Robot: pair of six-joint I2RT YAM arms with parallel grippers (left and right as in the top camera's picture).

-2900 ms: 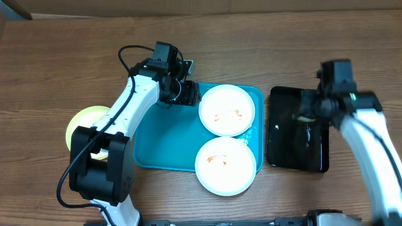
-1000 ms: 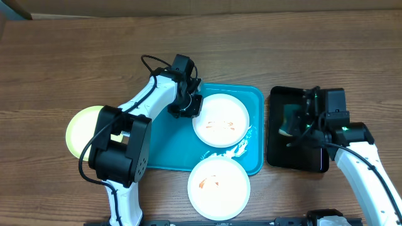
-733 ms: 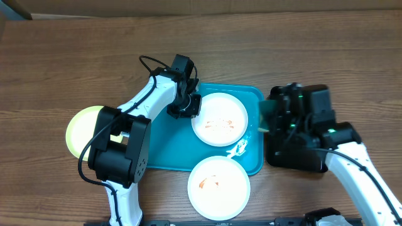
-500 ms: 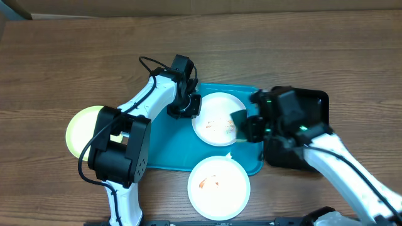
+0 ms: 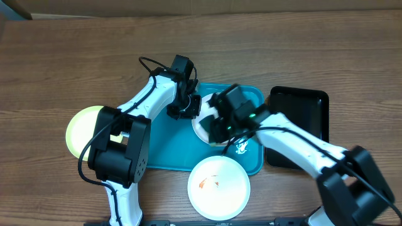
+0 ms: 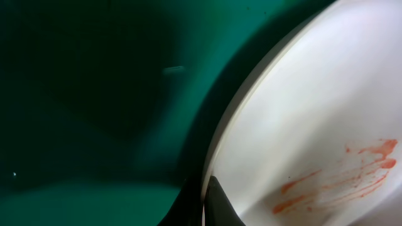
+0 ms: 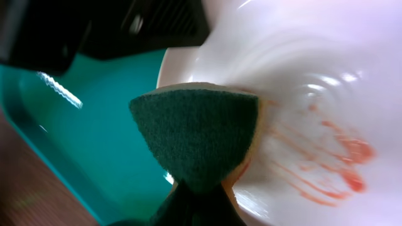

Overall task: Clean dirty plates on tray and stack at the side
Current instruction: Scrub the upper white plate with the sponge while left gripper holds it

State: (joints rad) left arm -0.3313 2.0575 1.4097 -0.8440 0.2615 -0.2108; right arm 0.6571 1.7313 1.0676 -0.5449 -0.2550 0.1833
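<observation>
Right pincer [image 7: 196, 204]: clenched on a green scouring sponge [image 7: 200, 135] with a yellow backing. The sponge face is pressed to the inside of the white plate [image 7: 314, 75], at the edge of the orange-red smears [image 7: 333, 166].
Left pincer [image 5: 188, 107]: clamped on that plate's far-left rim, with the lip caught between its fingers, bracing the plate.
Plate in work: sits on the right half of the turquoise tray [image 5: 163, 144], mostly hidden from overhead by the right arm.
Other plates: a second white plate [image 5: 218, 185], also smeared, lies at the tray's near edge, partly over the rim and partly over the tabletop [image 5: 63, 63]. The yellow-green plate [image 5: 81, 125] rests on the tabletop left of the tray, well apart from the black tray [image 5: 308, 110] on the right.
Handling: the plate looks thin, light and rigid, with a glossy face, so it is likely to skate on the smooth tray under a sideways scrub.
Where to hold: the raised rim is the only real purchase. A pinch across the lip, opposite the scrubbing side, seems right.
Sponge: soft, so it will squash and drag; moderate downward pressure should do.
Risk: hard pushing could tip the plate or twist it out of the rim pinch.
</observation>
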